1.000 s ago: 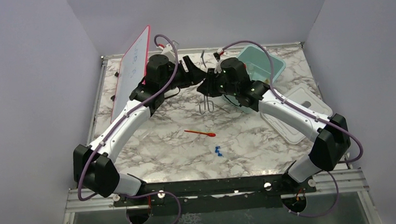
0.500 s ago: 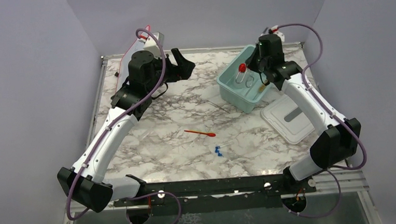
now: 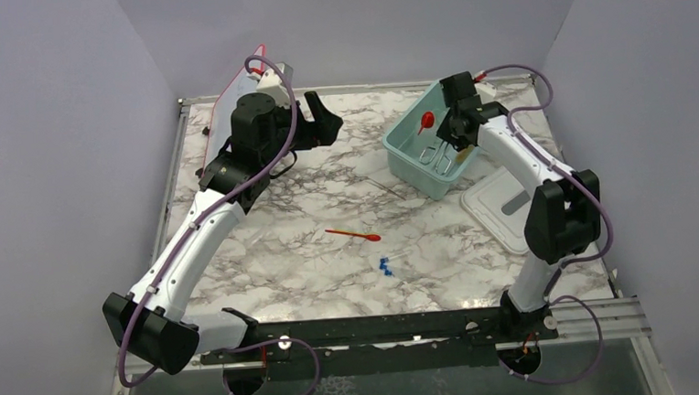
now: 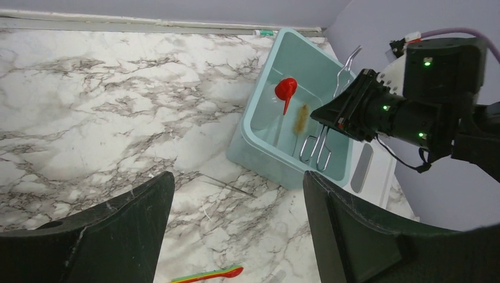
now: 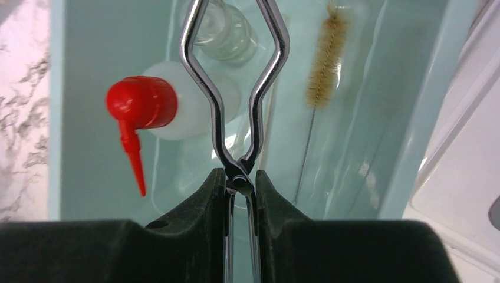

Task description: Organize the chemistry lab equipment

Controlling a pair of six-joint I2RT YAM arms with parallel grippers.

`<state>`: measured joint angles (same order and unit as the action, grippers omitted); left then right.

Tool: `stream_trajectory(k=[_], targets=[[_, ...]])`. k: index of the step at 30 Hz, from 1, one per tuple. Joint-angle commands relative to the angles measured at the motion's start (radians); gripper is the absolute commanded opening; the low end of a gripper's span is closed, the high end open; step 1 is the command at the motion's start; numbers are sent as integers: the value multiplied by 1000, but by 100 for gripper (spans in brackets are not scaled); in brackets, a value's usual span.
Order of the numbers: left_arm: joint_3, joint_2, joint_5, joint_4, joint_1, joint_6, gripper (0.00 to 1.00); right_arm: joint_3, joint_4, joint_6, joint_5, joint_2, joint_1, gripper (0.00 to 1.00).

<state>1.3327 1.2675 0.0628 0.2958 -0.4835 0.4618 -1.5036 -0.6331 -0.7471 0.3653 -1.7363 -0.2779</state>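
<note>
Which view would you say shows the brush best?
Right wrist: the brush lies close in the tub, bristles and wire stem clear. Left wrist shows only a small tan streak; overhead, it is too small to tell.

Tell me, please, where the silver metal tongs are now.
Right wrist view: tongs in the right gripper, over the far-right pale teal tub, between red-capped bottle and tan-bristled brush.

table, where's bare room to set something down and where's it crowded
Bare table lies between the whiteboard and the tub, and at the near left, between the left arm and the spatula. Crowded: the tub, with red-capped bottle, brush and the tongs in the right gripper; the tubes beside the spatula; the lid at right.
</note>
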Motion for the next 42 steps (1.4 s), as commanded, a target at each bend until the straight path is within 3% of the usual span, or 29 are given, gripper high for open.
stream_trajectory(k=[1, 22, 33, 42], targets=[[-3, -23, -24, 0, 3, -14, 83, -41, -34, -107, 0, -64, 23, 1], [9, 7, -46, 21, 3, -46, 83, -47, -7, -246, 2, -251, 44, 12], [35, 5, -55, 46, 3, -68, 83, -20, -4, -244, -18, -227, 44, 39], [35, -9, -55, 49, 3, -77, 83, -13, -17, -199, 32, -137, 44, 41]])
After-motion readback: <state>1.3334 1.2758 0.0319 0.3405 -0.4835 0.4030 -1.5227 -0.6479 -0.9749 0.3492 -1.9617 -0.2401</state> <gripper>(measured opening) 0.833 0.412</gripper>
